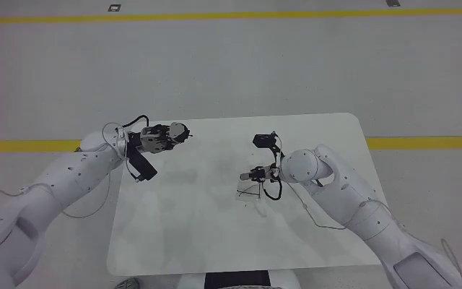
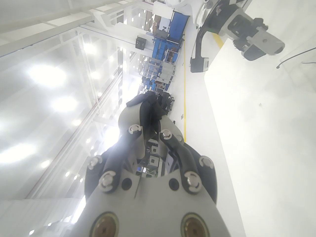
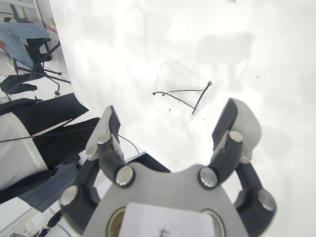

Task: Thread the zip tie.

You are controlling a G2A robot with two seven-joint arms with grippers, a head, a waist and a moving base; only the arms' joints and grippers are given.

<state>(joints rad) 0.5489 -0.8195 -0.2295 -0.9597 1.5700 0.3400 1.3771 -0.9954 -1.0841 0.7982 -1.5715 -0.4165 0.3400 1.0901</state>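
A white tabletop (image 1: 216, 231) with rounded corners carries everything here. My two arms come in over it from the left and right sides.

My right end effector (image 3: 170, 104) hangs just above the work, right of the tabletop's middle. Its two ribbed fingers are spread wide, with nothing between them. My left end effector (image 2: 148, 99) sits over the far left part of the tabletop, well apart from the work. Its fingers are drawn together at the tips, and I cannot make out anything pinched there.

Under my right end effector lies one small clear tray (image 3: 167, 75), shallow and see-through. Inside it are the black zip ties (image 3: 182, 91). I count three: two lie nearly side by side with their heads together at one end. The third crosses their tails at an angle, its head at the tray's corner.

I judge the ties to be very light, thin and slick. They should bend easily but spring back. They lie flat on the tray floor, so a wide pinch may slip off. The best hold looks to be near a head, where the tie is thickest, or on the angled tie, which stands clearest of the others. The tray looks light too and may slide if I press on it.
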